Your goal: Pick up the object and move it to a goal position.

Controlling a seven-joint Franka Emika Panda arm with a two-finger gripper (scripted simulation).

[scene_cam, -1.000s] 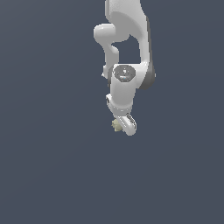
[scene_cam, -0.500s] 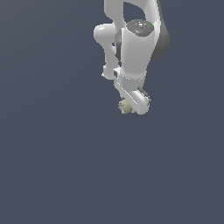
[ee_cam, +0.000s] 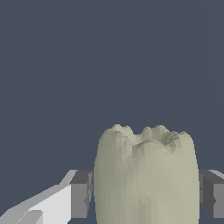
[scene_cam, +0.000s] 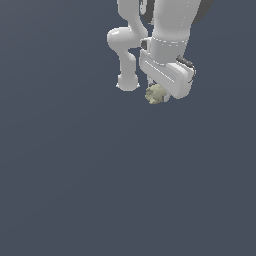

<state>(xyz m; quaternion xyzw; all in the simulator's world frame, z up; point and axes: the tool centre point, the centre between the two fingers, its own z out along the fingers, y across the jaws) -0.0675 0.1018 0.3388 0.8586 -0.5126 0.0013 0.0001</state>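
The white gripper (ee_cam: pixel 146 194) pinches the pale lumpy chunk (scene_cam: pixel 155 93) between its grey pads (ee_cam: pixel 81 194), the object's long axis running straight out from the fingers, nothing visibly beneath it.

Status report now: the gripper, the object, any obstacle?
Gripper shut on the object, pads on both its sides. Object under the white hand, in its grasp. No obstacle in view.
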